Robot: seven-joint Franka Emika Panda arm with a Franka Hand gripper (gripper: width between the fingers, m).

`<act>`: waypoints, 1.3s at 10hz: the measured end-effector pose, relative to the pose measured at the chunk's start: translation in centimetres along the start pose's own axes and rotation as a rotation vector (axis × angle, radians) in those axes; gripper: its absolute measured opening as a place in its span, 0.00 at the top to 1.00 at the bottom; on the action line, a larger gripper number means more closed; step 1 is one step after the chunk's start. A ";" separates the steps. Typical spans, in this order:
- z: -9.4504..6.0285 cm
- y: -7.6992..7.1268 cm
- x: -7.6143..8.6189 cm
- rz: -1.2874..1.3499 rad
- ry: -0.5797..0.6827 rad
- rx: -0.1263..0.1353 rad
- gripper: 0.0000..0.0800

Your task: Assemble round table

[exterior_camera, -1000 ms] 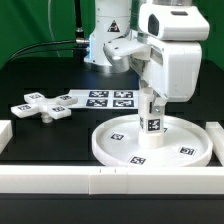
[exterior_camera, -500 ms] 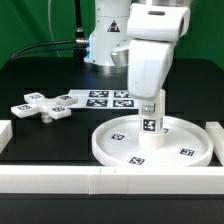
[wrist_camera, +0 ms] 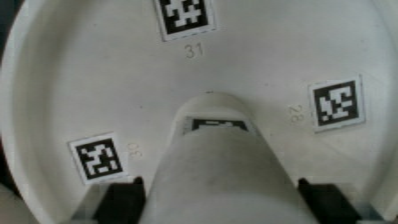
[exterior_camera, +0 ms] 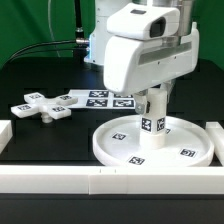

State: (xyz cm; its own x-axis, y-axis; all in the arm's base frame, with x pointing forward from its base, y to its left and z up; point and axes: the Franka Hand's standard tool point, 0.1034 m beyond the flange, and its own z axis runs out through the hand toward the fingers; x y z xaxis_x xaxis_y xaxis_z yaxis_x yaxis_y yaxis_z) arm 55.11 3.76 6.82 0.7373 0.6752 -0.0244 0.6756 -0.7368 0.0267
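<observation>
**Leg at the hub, foot not yet fitted**

The leg (exterior_camera: 152, 124) stands upright at the middle of the disc (exterior_camera: 108, 148), which lies flat just behind the front rail (exterior_camera: 60, 180). I judge the leg is being seated in the hub, but I cannot tell whether it is fully home. My gripper (exterior_camera: 153, 100) is clamped on the leg's upper part, with a finger (wrist_camera: 121, 200) pressed to each side in the wrist view. The rimmed disc holds nothing but the leg. The cross-shaped foot (exterior_camera: 42, 106) lies loose on the table (exterior_camera: 40, 140), well apart toward the exterior view's left, beside the marker board (exterior_camera: 105, 98). Fitting it is what remains.
</observation>
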 end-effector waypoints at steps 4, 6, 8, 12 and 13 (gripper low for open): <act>0.0 0.1 -0.4 0.384 0.016 0.032 0.49; 0.1 0.1 -0.2 0.619 0.037 0.053 0.49; 0.1 -0.2 0.0 0.884 0.034 0.079 0.49; 0.1 -0.3 0.0 1.174 0.024 0.091 0.49; 0.1 -0.2 0.0 1.223 0.023 0.095 0.49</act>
State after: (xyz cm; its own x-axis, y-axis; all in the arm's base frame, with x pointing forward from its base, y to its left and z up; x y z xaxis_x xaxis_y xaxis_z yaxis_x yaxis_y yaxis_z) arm 54.93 3.92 6.74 0.8863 -0.4627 -0.0169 -0.4629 -0.8848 -0.0533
